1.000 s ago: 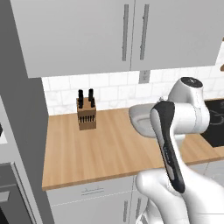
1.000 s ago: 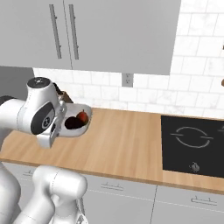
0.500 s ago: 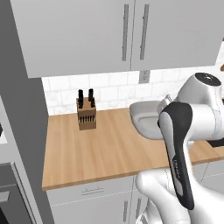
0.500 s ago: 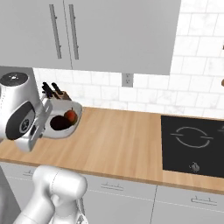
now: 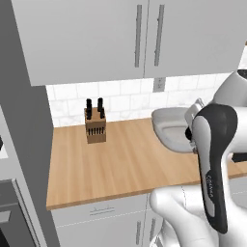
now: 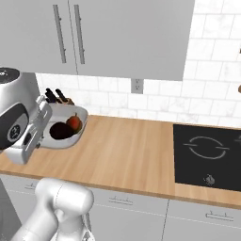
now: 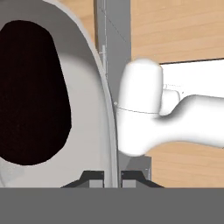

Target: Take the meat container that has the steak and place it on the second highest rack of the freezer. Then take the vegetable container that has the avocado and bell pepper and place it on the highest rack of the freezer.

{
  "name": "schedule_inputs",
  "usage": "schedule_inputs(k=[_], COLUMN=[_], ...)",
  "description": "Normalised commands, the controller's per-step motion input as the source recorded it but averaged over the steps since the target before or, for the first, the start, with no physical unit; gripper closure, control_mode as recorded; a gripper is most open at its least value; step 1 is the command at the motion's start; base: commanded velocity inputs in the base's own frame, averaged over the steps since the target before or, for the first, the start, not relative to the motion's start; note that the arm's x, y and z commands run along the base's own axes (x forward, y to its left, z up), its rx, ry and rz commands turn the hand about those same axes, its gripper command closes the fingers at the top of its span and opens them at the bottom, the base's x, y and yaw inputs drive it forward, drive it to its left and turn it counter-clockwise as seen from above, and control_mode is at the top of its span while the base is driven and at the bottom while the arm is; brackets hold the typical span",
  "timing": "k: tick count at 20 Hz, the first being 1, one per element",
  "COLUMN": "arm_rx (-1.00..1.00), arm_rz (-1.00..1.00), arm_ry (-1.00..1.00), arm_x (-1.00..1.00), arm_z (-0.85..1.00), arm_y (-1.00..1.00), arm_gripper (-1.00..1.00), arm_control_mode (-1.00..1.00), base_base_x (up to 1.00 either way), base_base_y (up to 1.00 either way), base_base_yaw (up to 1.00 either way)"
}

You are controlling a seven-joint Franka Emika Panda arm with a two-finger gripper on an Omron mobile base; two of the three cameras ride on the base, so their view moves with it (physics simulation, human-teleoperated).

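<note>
My gripper (image 7: 112,177) is shut on the thick rim of the vegetable container (image 7: 89,113), a round pale grey bowl (image 5: 170,129) held just above the wooden counter. In the right base view the bowl (image 6: 52,139) carries the dark avocado (image 6: 61,130) and the reddish-orange bell pepper (image 6: 74,122). The avocado (image 7: 30,92) looms large and black in the hand view. My gripper (image 6: 46,123) grips the bowl's near side, partly hidden behind my own arm (image 5: 212,159). The meat container and the steak are out of view.
A wooden knife block (image 5: 95,126) stands by the tiled wall, left of the bowl. A black cooktop (image 6: 207,150) lies in the counter (image 5: 111,164) to the right. White wall cupboards (image 5: 144,38) hang overhead. A tall grey panel (image 5: 19,125) bounds the counter's left end.
My arm has swung and its upper links have shifted, uncovering the knife block in the right base view. The bowl stays in my grip and has drifted slightly away from the knife block.
</note>
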Motion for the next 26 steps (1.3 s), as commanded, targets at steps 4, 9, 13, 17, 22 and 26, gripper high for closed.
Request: schedule_inputs(k=[4, 9, 13, 17, 22, 26], arm_rx=[-0.03, -0.06, -0.04, 0.0, 0.0, 0.0], arm_rz=[0.02, 0.01, 0.0, 0.0, 0.0, 0.0], arm_ry=[-0.01, -0.01, 0.0, 0.0, 0.0, 0.0], arm_x=[0.0, -0.03, -0.15, -0.03, 0.0, 0.0], arm_z=[0.09, 0.03, 0.0, 0.0, 0.0, 0.0], arm_y=[-0.41, -0.07, 0.0, 0.0, 0.0, 0.0], arm_gripper=[1.0, 1.0, 1.0, 1.0, 1.0, 1.0], arm_control_mode=[-1.0, -1.0, -1.0, 1.0, 1.0, 1.0], base_base_x=[0.0, 0.0, 0.0, -0.19, -0.94, -0.81], base_base_y=[0.0, 0.0, 0.0, 0.01, -0.47, -0.24], base_base_yaw=[0.0, 0.0, 0.0, 0.02, 0.43, 0.82])
